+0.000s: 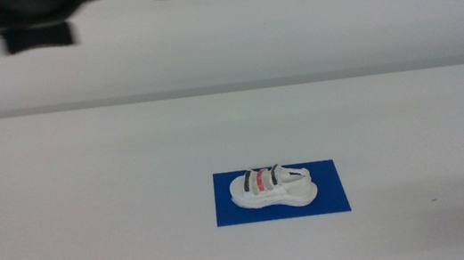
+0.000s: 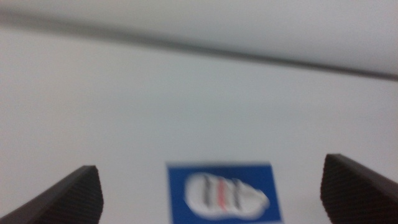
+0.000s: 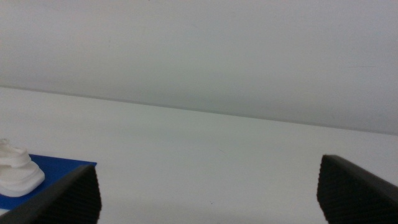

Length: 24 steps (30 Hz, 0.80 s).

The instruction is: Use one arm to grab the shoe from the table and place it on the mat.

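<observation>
- Left wrist view: my left claw [image 2: 211, 193] is spread wide with nothing between its jaws, held above the bench [image 1: 90, 211].
- Below it, the shoe [image 1: 273, 187] lies flat on the blue mat [image 1: 331, 198].
- My right claw [image 3: 208, 193] is also spread, raised off to the right of the mat.

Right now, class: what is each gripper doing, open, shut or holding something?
Left gripper: jaws wide open, holding nothing, high above the shoe on the mat.
Right gripper: jaws open, empty, raised off to the right of the mat.
</observation>
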Each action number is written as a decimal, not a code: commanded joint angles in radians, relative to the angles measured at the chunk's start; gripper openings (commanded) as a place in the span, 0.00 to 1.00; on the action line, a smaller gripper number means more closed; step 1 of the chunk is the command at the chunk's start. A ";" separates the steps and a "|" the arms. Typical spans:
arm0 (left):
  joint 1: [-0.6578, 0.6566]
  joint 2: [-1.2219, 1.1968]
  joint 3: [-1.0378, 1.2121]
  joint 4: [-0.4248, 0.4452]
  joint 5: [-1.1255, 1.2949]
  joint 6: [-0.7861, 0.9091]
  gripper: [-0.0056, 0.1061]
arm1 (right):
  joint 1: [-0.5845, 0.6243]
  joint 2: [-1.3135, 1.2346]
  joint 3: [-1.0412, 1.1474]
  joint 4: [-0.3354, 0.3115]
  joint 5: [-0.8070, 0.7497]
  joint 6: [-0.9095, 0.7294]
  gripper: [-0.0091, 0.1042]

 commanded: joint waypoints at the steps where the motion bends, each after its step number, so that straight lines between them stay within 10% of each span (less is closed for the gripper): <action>1: 0.067 -0.156 0.198 -0.040 -0.223 0.164 0.89 | 0.000 -0.038 0.043 -0.001 -0.007 0.000 0.90; 16: 0.249 -0.774 0.830 0.093 -0.503 0.326 0.89 | 0.000 -0.038 0.043 -0.001 -0.007 0.000 0.90; 24: 0.292 -0.926 0.997 0.027 -0.801 0.478 0.89 | 0.000 -0.038 0.043 -0.001 -0.007 0.000 0.90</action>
